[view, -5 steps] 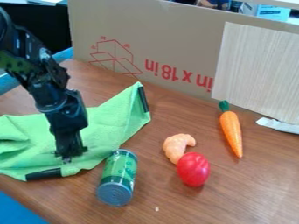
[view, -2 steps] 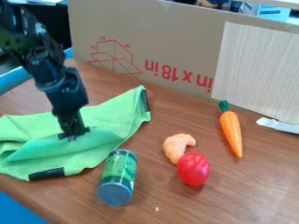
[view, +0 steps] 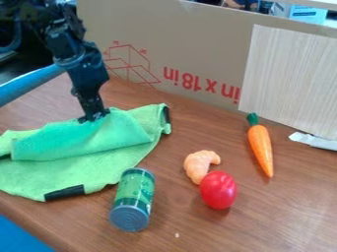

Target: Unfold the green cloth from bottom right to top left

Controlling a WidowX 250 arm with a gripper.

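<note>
Cloth (view: 79,142) lies partly folded on the table (view: 276,216). The hand (view: 94,117) pinches its upper fold.

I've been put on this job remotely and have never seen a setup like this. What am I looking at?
The black machine is a robot arm, coming in from the upper left. One fixed camera looks down at a slant on the wooden table. The arm's hand appears to pinch the edge of a folded-over flap of the green cloth, at the flap's far side. Near the cloth, a can lies on its side. Further right are a curved orange piece, a round red one and a carrot. Cardboard stands behind.
</note>
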